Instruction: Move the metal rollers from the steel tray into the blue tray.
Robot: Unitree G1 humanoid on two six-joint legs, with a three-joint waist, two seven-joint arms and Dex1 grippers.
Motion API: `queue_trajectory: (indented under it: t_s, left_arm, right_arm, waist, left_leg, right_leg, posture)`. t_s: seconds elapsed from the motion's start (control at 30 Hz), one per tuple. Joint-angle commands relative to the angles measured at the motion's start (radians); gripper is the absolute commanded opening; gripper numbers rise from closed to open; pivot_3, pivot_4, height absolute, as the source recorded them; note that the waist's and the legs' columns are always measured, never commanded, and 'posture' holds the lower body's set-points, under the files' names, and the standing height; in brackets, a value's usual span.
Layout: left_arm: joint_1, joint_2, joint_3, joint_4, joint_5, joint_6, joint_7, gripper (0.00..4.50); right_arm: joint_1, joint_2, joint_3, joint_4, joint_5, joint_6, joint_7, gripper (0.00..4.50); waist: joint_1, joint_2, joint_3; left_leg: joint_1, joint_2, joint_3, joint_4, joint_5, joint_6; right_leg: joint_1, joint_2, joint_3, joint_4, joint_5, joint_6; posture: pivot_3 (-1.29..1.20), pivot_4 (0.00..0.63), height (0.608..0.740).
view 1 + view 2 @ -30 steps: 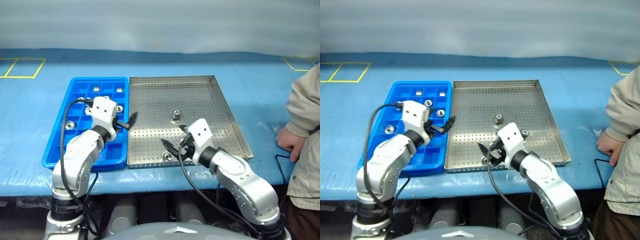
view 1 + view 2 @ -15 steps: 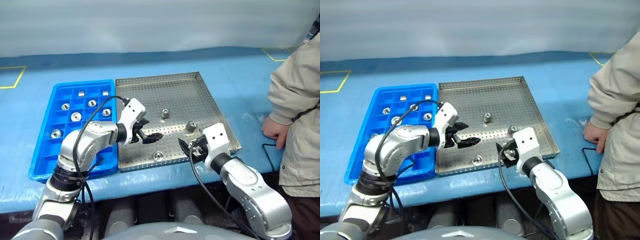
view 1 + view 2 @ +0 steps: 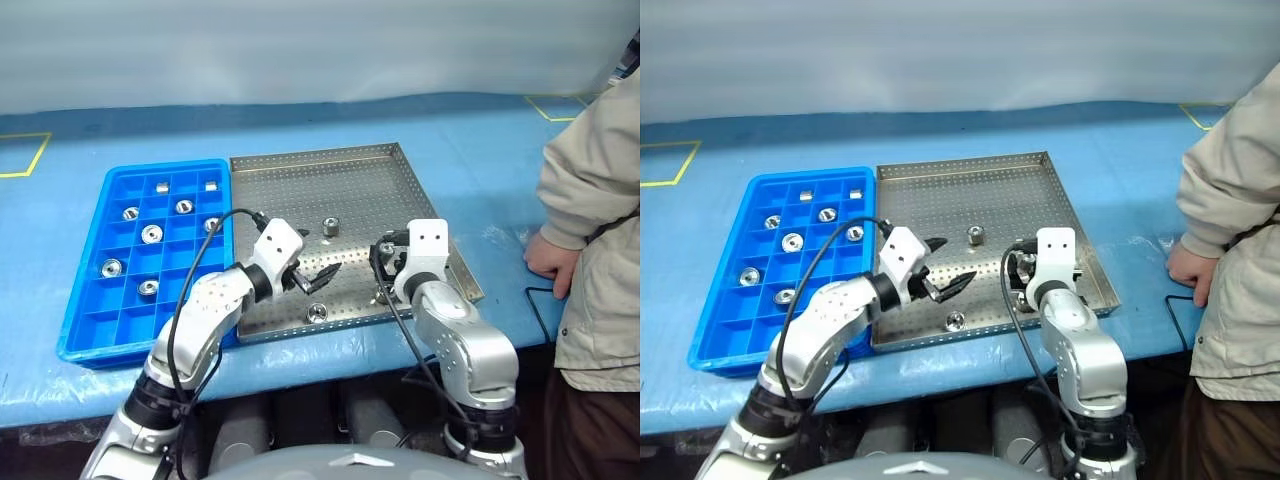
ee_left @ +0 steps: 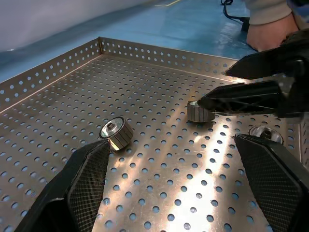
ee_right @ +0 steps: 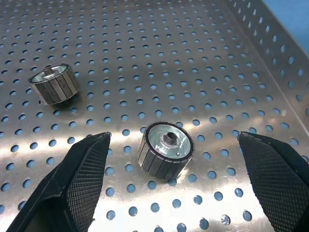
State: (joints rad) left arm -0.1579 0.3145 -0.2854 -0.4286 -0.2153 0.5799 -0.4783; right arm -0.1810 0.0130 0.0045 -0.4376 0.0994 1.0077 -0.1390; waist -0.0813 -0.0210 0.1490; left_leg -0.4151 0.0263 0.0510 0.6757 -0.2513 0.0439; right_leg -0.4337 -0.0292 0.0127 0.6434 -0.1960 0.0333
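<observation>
You had eight metal rollers (image 3: 152,234) in the blue tray (image 3: 88,335) and four left in the steel tray (image 3: 300,185). Your right hand (image 5: 169,193) stood open around one roller (image 5: 165,149); your left hand (image 3: 312,276) hovered open, empty, above the steel tray.

Four shiny ring-like metal rollers (image 3: 330,227) stand apart on the perforated steel tray (image 3: 300,180), while eight more sit in separate compartments of the blue tray (image 3: 85,335) beside it.
</observation>
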Motion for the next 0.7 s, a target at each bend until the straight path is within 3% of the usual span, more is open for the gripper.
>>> queue_trajectory:
  t_s: [0.03, 0.17, 0.2, 0.3, 0.47, 0.7]
  left_arm:
    - [0.033, -0.010, 0.007, -0.084, -0.020, -0.034, -0.002, 4.48]
    - [0.048, 0.006, 0.000, -0.089, 0.001, -0.035, -0.005, 4.48]
    - [0.049, 0.008, 0.001, -0.090, 0.003, -0.036, -0.004, 4.50]
    - [0.048, 0.016, 0.002, -0.090, 0.011, -0.038, -0.004, 4.50]
    - [0.050, 0.014, 0.016, -0.087, 0.014, -0.054, 0.004, 4.50]
    - [0.041, -0.065, 0.109, -0.079, 0.034, -0.082, 0.132, 4.50]
  right_arm:
    - [-0.049, 0.012, -0.030, 0.062, -0.016, -0.034, -0.016, 4.50]
    - [-0.079, 0.031, -0.053, 0.122, -0.022, -0.018, -0.025, 4.50]
    - [-0.083, 0.035, -0.058, 0.129, -0.025, -0.010, -0.029, 4.31]
    - [-0.088, 0.037, -0.066, 0.135, -0.028, 0.013, -0.030, 3.60]
    - [-0.085, 0.039, -0.059, 0.114, -0.027, 0.034, -0.023, 1.91]
    - [-0.160, -0.012, 0.044, 0.052, -0.040, 0.026, 0.035, 1.83]
  waist:
    - [0.003, 0.000, 0.000]
    - [0.009, 0.001, 0.000]
    - [0.010, 0.001, 0.000]
    - [0.014, 0.001, 0.000]
    - [0.015, 0.001, 0.000]
    - [0.016, 0.002, 0.001]
  left_leg:
    - [0.000, 0.000, 0.000, 0.000, 0.000, 0.000]
    - [0.001, 0.000, 0.000, 0.000, 0.000, 0.000]
    - [0.001, 0.000, 0.000, 0.000, 0.000, 0.000]
    - [0.001, 0.000, 0.000, 0.000, 0.000, 0.000]
    - [0.001, 0.000, 0.000, 0.000, 0.000, 0.000]
    - [0.001, 0.000, 0.000, 0.000, 0.000, 0.000]
  right_leg:
    - [0.000, 0.000, 0.000, 0.000, 0.000, 0.000]
    - [0.000, 0.001, 0.000, 0.000, -0.001, 0.002]
    - [0.000, 0.001, 0.000, 0.000, -0.001, 0.002]
    - [0.000, 0.001, 0.000, 0.000, -0.001, 0.003]
    - [0.000, 0.001, 0.000, 0.000, -0.001, 0.003]
    - [0.000, 0.001, 0.000, 0.000, -0.001, 0.003]
  posture:
    - [-0.10, 0.150, 0.740]
    - [-0.08, 0.150, 0.740]
    - [-0.08, 0.150, 0.740]
    - [-0.07, 0.150, 0.740]
    - [-0.07, 0.150, 0.740]
    - [-0.01, 0.150, 0.740]
